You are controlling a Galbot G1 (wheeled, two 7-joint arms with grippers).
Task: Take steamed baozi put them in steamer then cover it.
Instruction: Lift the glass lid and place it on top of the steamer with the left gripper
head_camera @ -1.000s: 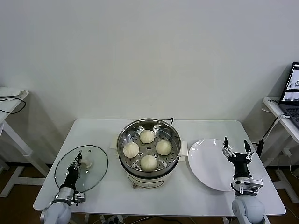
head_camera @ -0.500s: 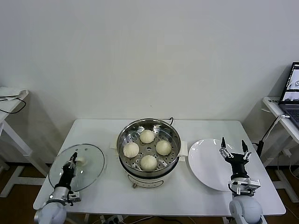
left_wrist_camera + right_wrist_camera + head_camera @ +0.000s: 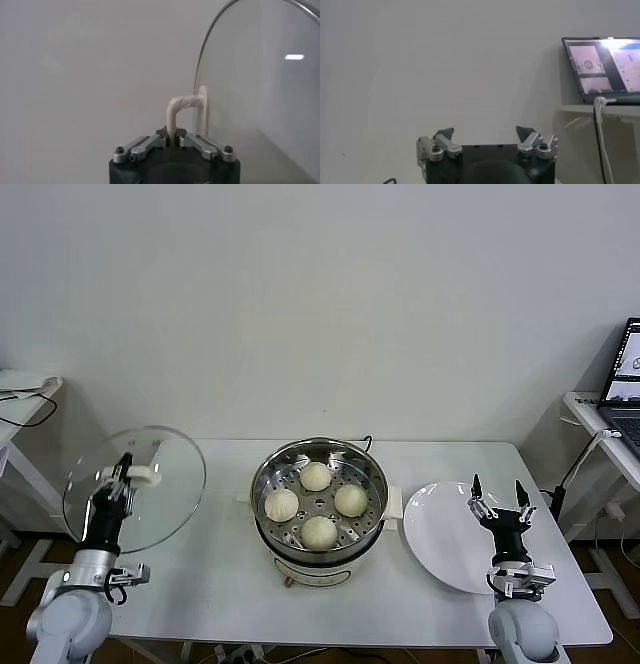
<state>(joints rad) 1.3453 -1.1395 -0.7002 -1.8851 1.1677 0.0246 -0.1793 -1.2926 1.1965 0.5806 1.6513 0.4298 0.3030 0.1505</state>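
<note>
Several cream-white steamed baozi [image 3: 318, 502] sit on the perforated tray inside the shiny steamer [image 3: 372, 514] at the table's middle. The clear glass cover [image 3: 150, 504] hangs roughly level above the table's left end, clear of the surface. My left gripper [image 3: 122, 474] is shut on its cream handle [image 3: 176, 111], whose bar runs between the jaws in the left wrist view, with the cover's glass [image 3: 260, 85] beside it. My right gripper [image 3: 496, 498] stands open and empty, fingers up, over the white plate [image 3: 440, 534]. In the right wrist view the right gripper [image 3: 485, 134] faces the wall.
The empty plate lies to the right of the steamer. A laptop [image 3: 626, 384] stands on a side table at the far right; another side table [image 3: 20, 399] is at the far left. The white table's edge [image 3: 330, 634] runs along the front.
My left gripper closed on the cover's handle and lifted the cover off the table, up and to the left, keeping it roughly level. The right gripper barely shifted.
</note>
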